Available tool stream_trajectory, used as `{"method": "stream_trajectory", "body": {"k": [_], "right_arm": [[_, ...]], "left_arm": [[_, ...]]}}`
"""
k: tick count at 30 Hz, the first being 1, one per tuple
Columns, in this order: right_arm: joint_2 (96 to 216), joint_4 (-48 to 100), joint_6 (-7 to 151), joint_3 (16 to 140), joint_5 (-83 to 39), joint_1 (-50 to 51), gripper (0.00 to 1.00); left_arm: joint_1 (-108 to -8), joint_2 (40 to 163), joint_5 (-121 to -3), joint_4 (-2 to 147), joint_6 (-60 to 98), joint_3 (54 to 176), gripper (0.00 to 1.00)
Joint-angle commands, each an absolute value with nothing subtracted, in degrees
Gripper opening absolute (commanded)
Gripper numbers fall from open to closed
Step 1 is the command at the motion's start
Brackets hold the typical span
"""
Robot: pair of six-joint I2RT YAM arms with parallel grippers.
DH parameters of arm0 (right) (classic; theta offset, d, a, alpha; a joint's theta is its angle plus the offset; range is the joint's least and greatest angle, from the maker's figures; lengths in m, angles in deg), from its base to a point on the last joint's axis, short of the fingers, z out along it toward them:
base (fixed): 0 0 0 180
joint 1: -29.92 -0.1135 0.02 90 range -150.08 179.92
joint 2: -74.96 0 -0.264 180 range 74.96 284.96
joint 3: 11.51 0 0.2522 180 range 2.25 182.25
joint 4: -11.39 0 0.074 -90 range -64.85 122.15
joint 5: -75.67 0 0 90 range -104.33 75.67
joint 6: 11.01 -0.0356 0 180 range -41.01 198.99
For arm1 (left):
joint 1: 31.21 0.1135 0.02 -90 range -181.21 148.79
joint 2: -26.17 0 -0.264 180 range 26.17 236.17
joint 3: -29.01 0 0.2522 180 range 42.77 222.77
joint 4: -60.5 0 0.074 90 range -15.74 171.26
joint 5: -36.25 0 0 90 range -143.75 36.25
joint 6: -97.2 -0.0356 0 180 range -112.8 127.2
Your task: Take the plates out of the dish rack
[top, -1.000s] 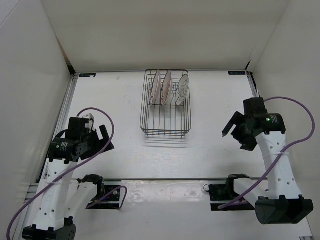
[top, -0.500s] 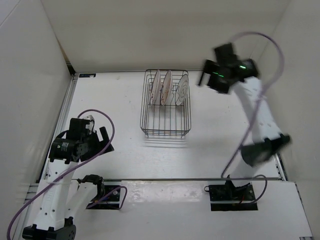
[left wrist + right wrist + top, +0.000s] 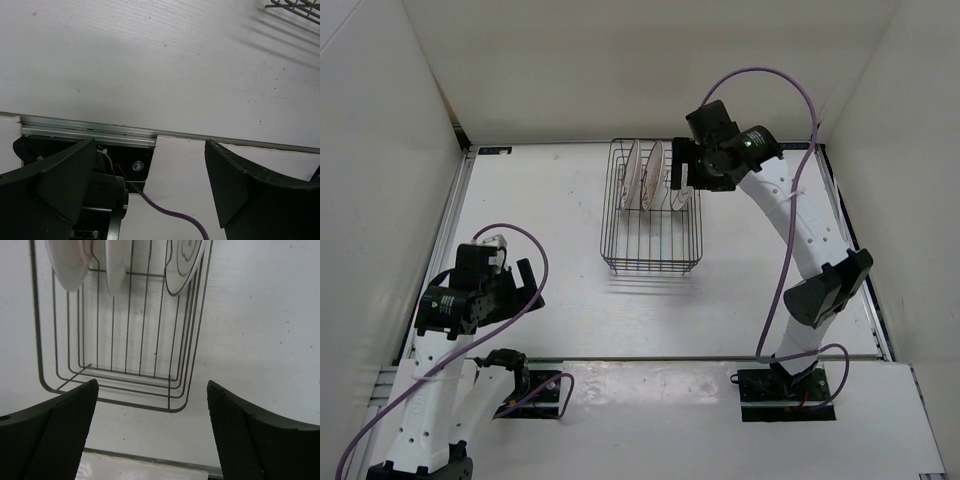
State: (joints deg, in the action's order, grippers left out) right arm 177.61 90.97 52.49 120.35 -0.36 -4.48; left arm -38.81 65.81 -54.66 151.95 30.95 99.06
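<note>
The three plates [image 3: 653, 172] stood on edge in the far end of the dish rack [image 3: 650, 245] on the counter [image 3: 540, 200], the grey-lined plate [image 3: 186, 265] leaning nearest its right wall. The right jaws hung wide open and empty just above that plate; the left jaws, equally wide and empty, hovered by the counter's near edge, well apart from the rack. The plates looked stiff, slick and breakable, so the exposed upper rim seemed the place to pinch, lifting straight up.
</note>
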Motion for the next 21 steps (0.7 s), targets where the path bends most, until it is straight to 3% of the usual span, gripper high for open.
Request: {"method": "stream_trajectory", "body": {"k": [1, 2, 11, 21], "right_arm": [[178.0, 88.0, 53.4, 121.8, 0.9, -4.7, 0.90], [179.2, 89.0, 53.8, 126.7, 1.5, -4.3, 0.90], [188.9, 86.1, 53.2, 131.5, 6.3, -0.3, 0.78], [203.3, 80.4, 56.9, 140.1, 3.0, 5.2, 0.70]], "left_arm": [[-38.2, 66.2, -53.8, 158.4, 29.7, 99.0, 1.00], [-38.3, 66.1, -54.0, 158.5, 29.8, 99.0, 1.00], [-38.2, 66.3, -56.5, 161.3, 29.9, 98.8, 1.00], [-38.5, 69.1, -56.8, 161.4, 27.7, 97.0, 1.00]]}}
